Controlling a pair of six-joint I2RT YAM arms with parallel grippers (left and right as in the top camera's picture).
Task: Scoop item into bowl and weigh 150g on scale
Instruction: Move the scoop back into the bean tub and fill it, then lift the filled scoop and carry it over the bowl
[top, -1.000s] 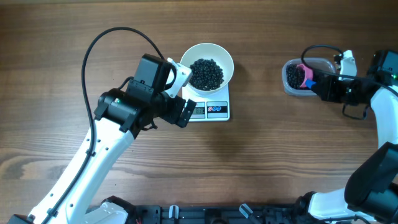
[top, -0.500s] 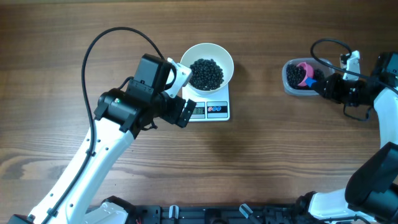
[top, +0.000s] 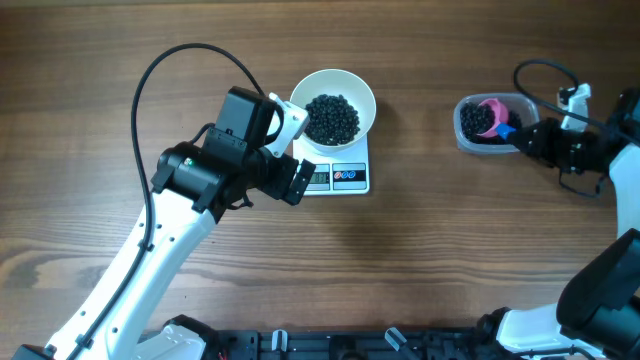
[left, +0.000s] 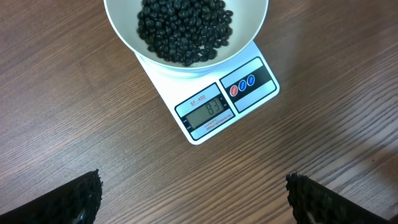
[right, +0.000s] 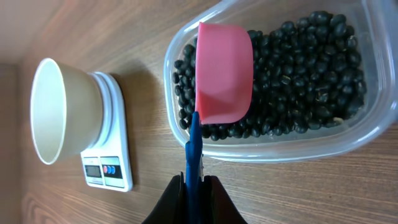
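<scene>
Beans (top: 331, 118) in white bowl (top: 358, 92) on scale (top: 340, 178), left pincer (left: 196, 196) spread, right pincer (right: 193, 186) pinching blue handle (right: 194, 149) of pink scoop (right: 224, 71), clear tub (right: 280, 152) at 3 o'clock.

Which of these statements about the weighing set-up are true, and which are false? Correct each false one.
1. The bowl sits on the scale. True.
2. The bowl is empty. False: it holds black beans.
3. The right gripper has its jaws shut on the blue handle of the pink scoop. True.
4. The pink scoop hangs over the bowl. False: it lies in the clear tub, on the beans there.
5. The left gripper grips the bowl. False: its jaws are wide open and hold nothing.
</scene>
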